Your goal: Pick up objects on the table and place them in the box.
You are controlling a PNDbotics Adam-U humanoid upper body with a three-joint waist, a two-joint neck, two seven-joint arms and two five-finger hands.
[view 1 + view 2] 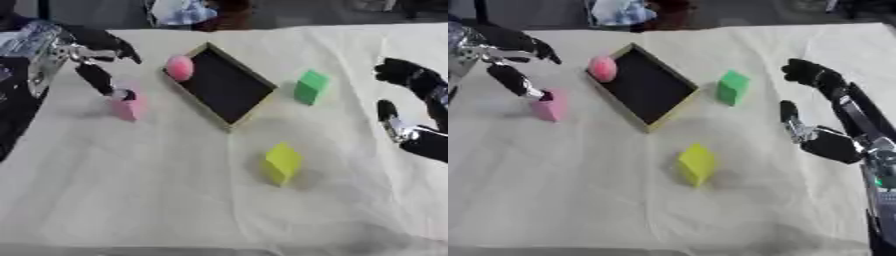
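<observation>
While the left hand (96, 60) reaches over the pink block (128, 104) near the left edge of the table (175, 200), I would say the step in hand is the pick-up of that block. One finger points down and touches its top, the others spread above it, so the hand is open and has hold of nothing yet. The next move, as I judge it, calls for the fingers and thumb to close on the block's sides, then a lift and a short carry right to the box (226, 85). The block looks a small, pale pink, squarish piece standing upright on the white cloth, just beside the box's left rim but apart from it. The box is a shallow dark tray with a light rim, askew, toward the far edge; a pink ball (179, 67) lies at its left corner. A green block (311, 86) and a yellow block (283, 162) wait on the cloth. The right hand (820, 110) hangs open at the right edge, empty.
</observation>
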